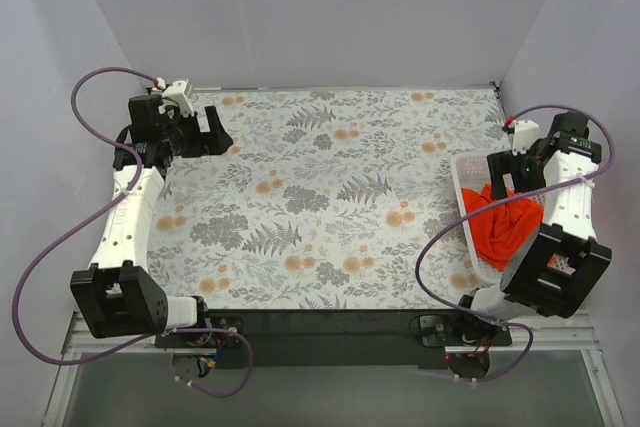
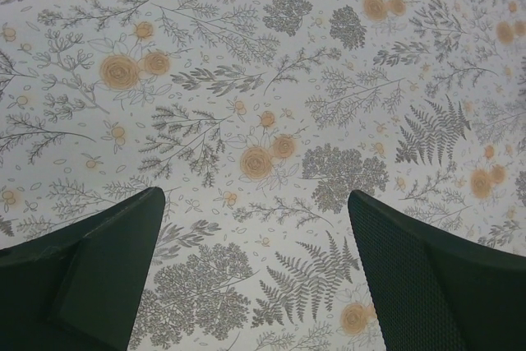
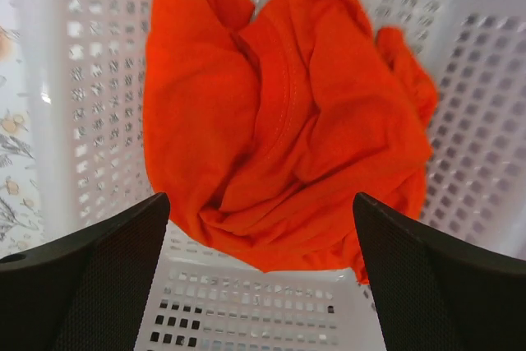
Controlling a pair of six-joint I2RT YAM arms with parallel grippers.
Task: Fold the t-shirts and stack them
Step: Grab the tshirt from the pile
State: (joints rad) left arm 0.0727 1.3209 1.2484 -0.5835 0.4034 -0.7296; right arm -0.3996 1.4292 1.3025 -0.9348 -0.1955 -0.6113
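Note:
A crumpled bright orange-red t-shirt lies in a white perforated basket at the right edge of the floral mat. In the right wrist view the t-shirt fills most of the basket, its collar seam facing up. My right gripper hovers over the basket, open and empty, also shown in its wrist view just above the cloth. My left gripper is open and empty over the far left of the mat, also in its own view.
White walls enclose the mat on the left, back and right. The basket stands against the right wall, partly under the right arm. Purple cables loop beside both arms. A dark bar runs along the near edge.

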